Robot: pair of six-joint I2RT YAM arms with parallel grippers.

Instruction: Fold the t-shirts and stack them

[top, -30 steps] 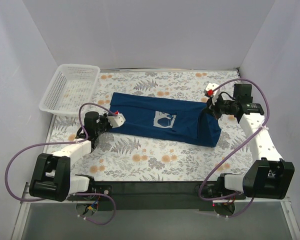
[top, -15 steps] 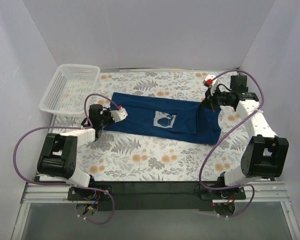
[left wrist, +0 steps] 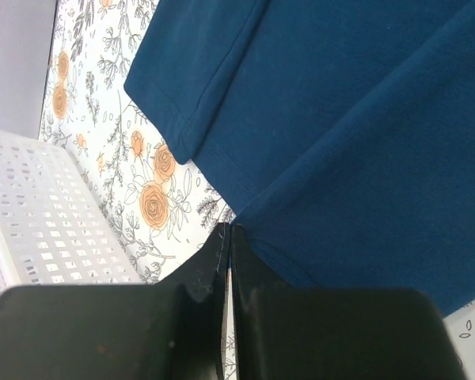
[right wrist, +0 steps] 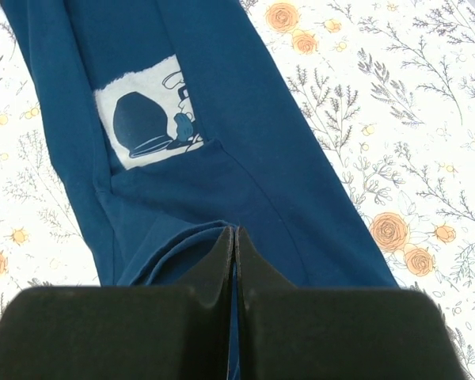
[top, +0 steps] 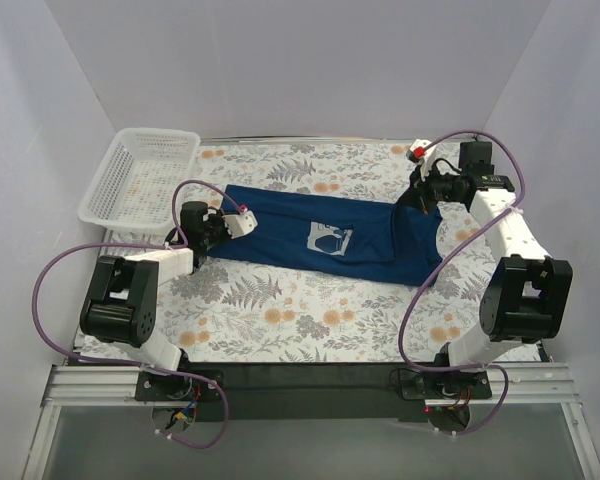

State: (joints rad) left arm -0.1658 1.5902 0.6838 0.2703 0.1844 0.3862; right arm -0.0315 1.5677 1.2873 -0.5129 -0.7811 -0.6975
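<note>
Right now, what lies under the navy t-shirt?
The floral table cover shows on every side of the t-shirt, so it lies on that. The patch directly beneath is covered by fabric and cannot be seen.

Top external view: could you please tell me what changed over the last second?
The left gripper and right gripper, shut on the dark navy blue cotton t-shirt throughout, moved toward the far side, drawing it along; its tented right end stayed raised. The white plastic lattice basket stayed put.
</note>
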